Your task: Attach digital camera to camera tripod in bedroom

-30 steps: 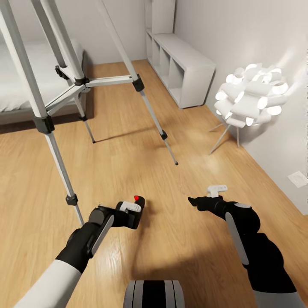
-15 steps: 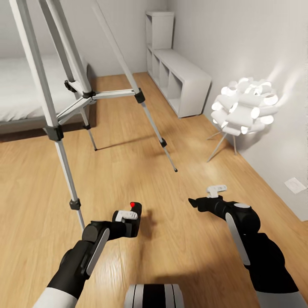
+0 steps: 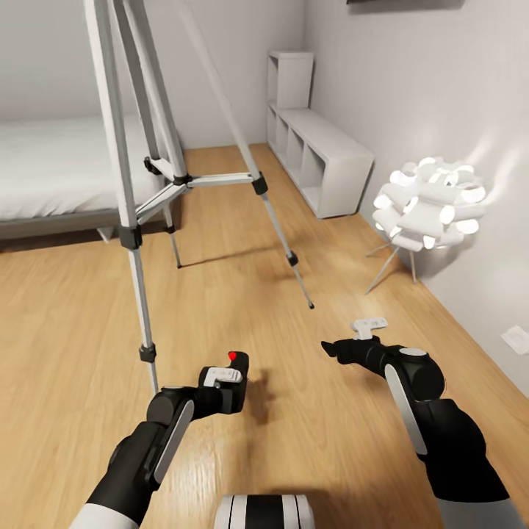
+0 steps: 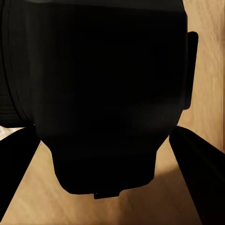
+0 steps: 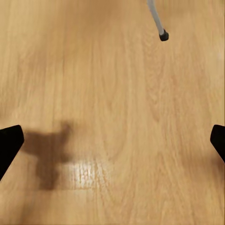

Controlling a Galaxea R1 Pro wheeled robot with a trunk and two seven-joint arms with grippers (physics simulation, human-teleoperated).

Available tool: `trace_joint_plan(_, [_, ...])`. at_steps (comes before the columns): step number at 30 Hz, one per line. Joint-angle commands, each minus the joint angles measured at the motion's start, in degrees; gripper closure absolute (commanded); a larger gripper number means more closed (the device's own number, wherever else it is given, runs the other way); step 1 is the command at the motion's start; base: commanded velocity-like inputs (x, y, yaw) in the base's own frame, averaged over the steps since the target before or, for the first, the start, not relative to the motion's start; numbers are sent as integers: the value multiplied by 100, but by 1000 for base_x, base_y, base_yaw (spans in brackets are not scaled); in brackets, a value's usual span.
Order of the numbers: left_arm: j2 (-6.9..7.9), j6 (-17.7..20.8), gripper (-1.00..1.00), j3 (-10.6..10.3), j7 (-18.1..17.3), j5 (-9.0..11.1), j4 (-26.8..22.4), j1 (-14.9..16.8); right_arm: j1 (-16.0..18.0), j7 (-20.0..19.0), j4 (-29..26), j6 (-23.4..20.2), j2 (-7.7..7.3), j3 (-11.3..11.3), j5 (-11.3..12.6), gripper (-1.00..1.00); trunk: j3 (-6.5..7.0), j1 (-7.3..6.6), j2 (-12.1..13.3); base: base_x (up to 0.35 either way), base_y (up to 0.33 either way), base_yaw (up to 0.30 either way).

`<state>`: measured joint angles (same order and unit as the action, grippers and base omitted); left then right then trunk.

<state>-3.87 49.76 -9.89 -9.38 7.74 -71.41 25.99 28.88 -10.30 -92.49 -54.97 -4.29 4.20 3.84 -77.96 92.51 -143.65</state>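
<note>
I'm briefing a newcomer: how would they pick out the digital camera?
Find the tall silver camera tripod before the bed. Nearer than its front leg, the left gripper holds the digital camera above the wood floor: small, black, boxy, with the scene's lone red button.

Tripod (image 3: 176,176): head and upper legs cut off by the head view's top edge; both rear feet clear of the nearest leg. Camera (image 3: 234,378): lower body hidden behind the left gripper (image 3: 220,389); in the left wrist view the camera (image 4: 103,93) is a dark mass, details unreadable, top and side cropped. Bed (image 3: 51,169): cropped at the left edge. Right gripper (image 5: 112,136): fingertips barely enter the right wrist view's sides.
</note>
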Motion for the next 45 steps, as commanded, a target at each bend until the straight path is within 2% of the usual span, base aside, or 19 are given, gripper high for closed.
trace_joint_plan(1, [-12,26,100,-6,12,18,7,3,1,19,-6,-25,-6,5,37,-100,19,-3,0,0,0,266])
trace_joint_plan(10, [-57,17,100,-125,23,4,61,2,-5,24,-6,-7,-3,7,37,-100,218,-27,12,0,0,284])
trace_joint_plan(18, [-139,23,100,-155,22,4,66,2,-5,27,-6,-5,-2,9,37,-100,218,-27,12,0,0,293])
trace_joint_plan(24, [-172,25,100,-290,23,5,66,2,-5,28,-6,-5,-2,10,37,-100,218,-27,12,0,-78,294])
trace_joint_plan(32, [-181,25,100,-390,24,0,66,2,-5,28,-6,-5,-2,11,37,-100,218,-27,12,0,-269,294])
trace_joint_plan(45, [-192,25,100,-416,31,-5,64,2,-5,28,-6,-2,-36,11,37,-100,218,-27,12,0,-316,250])
